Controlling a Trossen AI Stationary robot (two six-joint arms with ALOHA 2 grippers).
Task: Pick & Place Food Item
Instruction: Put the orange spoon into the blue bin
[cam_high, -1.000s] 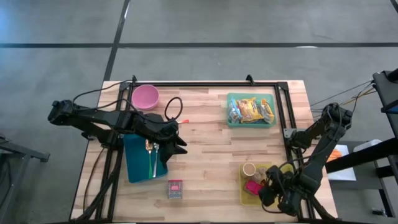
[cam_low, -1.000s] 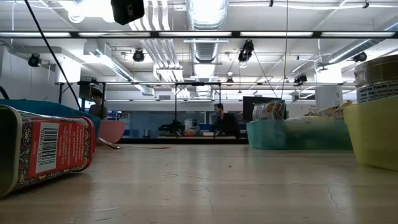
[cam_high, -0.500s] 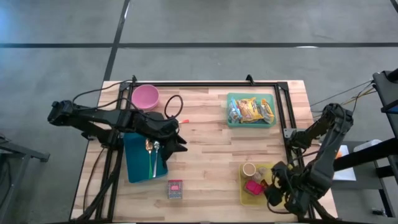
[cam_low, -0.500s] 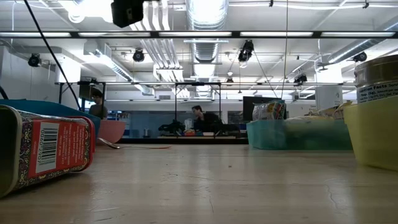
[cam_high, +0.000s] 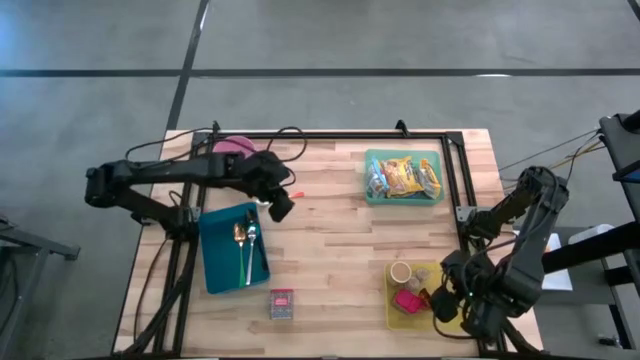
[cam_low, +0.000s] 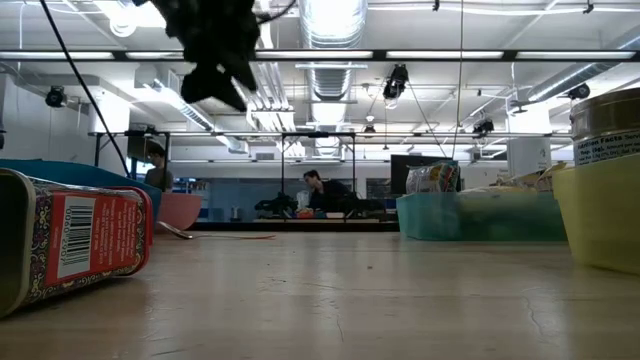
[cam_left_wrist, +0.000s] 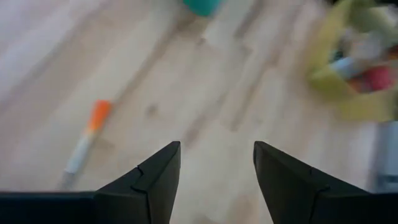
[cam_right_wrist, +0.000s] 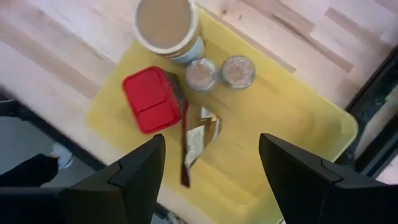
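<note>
A teal bin (cam_high: 403, 177) of snack packets stands at the far right. Near the right front corner a yellow tray (cam_right_wrist: 292, 124) holds a red box (cam_right_wrist: 152, 99), a labelled jar (cam_right_wrist: 165, 22), two small jars (cam_right_wrist: 202, 74) and a brown packet (cam_right_wrist: 196, 140). My right gripper (cam_right_wrist: 214, 186) hangs open above this tray (cam_high: 398, 318), holding nothing. My left gripper (cam_high: 283, 208) hovers open over bare wood right of the blue tray (cam_high: 222, 255); its fingers (cam_left_wrist: 155, 177) are empty, and it shows high up in the low view (cam_low: 215, 60).
Two spoons (cam_high: 245, 245) lie in the blue tray. A patterned tin (cam_high: 282, 304) lies on its side near the front edge, large in the low view (cam_low: 75, 240). A pink bowl (cam_high: 228, 146) sits far left under the arm. A spoon with an orange handle end lies on the wood.
My left gripper has swung from right of the blue tray toward the table's far edge, turning as it went. My right gripper has risen above the yellow tray.
</note>
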